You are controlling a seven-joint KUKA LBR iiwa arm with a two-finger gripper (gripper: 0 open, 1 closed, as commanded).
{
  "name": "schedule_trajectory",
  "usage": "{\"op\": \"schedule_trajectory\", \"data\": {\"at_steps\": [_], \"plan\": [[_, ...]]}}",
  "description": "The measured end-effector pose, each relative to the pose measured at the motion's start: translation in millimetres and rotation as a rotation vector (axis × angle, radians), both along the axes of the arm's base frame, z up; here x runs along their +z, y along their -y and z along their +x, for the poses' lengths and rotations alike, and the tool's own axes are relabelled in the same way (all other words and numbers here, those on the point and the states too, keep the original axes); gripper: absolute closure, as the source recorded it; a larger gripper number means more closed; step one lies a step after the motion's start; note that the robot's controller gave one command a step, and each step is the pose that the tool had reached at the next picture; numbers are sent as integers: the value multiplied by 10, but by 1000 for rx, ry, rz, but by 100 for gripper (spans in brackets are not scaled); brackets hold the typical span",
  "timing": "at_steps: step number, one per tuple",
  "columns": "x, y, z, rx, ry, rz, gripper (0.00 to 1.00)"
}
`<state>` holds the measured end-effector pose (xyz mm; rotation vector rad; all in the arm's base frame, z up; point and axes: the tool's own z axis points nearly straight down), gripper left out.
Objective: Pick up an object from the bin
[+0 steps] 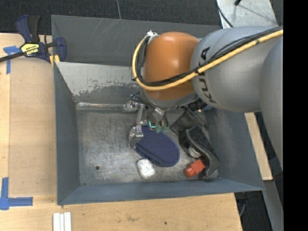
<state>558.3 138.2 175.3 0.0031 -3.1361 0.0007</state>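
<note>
Dark-blue oval pouch [160, 149] lies mid-bin right beneath the claw [146, 129], its long axis slanting from there toward the near right wall. Whether the claw is open or closed I cannot tell. Further out sit a white lump [146, 168], a black curved piece [198, 141] and a red piece [195, 168].
</note>
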Motion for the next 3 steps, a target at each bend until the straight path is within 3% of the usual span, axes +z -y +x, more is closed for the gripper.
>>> {"op": "schedule_trajectory", "data": {"at_steps": [1,2,3], "plan": [[-894,643,-249,317,25,7,0],[-892,659,-226,313,35,6,100],[1011,957,32,619,16,-1,100]]}}
